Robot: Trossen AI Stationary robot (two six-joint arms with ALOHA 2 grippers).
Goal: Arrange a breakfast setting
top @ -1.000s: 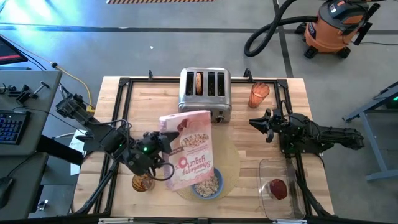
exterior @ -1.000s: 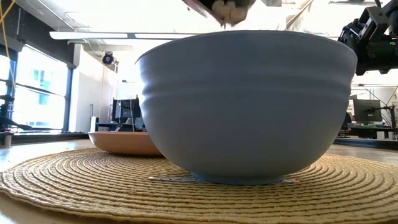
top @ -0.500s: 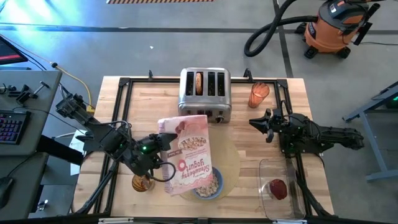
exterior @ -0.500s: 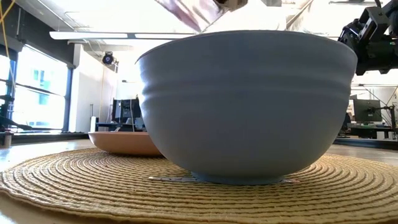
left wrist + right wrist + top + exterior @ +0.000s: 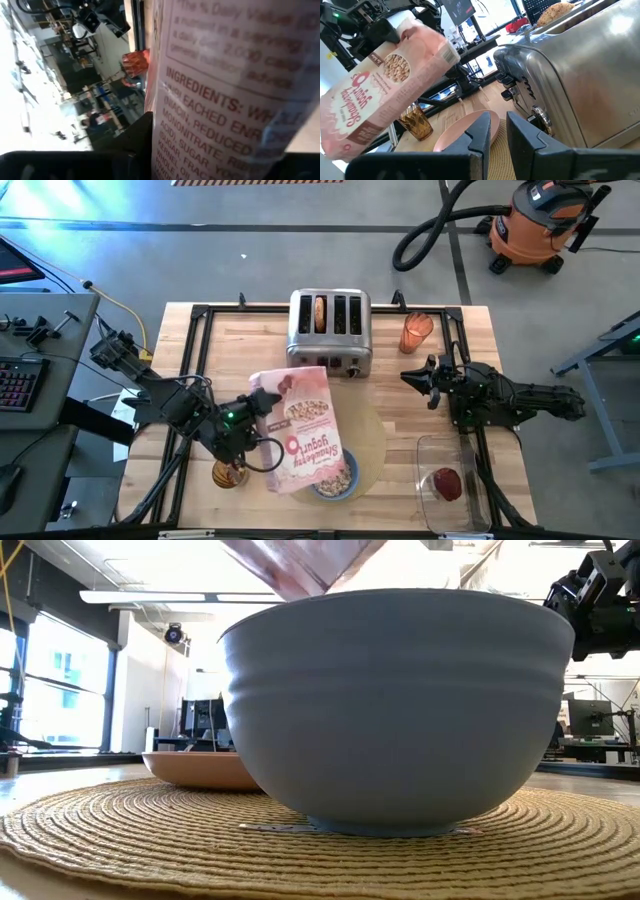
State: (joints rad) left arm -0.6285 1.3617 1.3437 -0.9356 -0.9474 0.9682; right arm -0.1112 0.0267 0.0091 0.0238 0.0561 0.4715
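A pink cereal box (image 5: pixel 303 430), clamped in the left gripper (image 5: pixel 262 408), tilts over the blue bowl (image 5: pixel 333 477); the right gripper (image 5: pixel 496 131) is nearly shut, at 3 o'clock.

The cereal bag (image 5: pixel 305 430) hides most of the pink plate (image 5: pixel 465 131) and part of the blue bowl (image 5: pixel 333 479) from above. The left gripper (image 5: pixel 258 412) grips the bag's edge, one fingertip showing in front. Low down, the bowl blocks the placemat's (image 5: pixel 120 840) far side (only the bag's tip shows, cut off).
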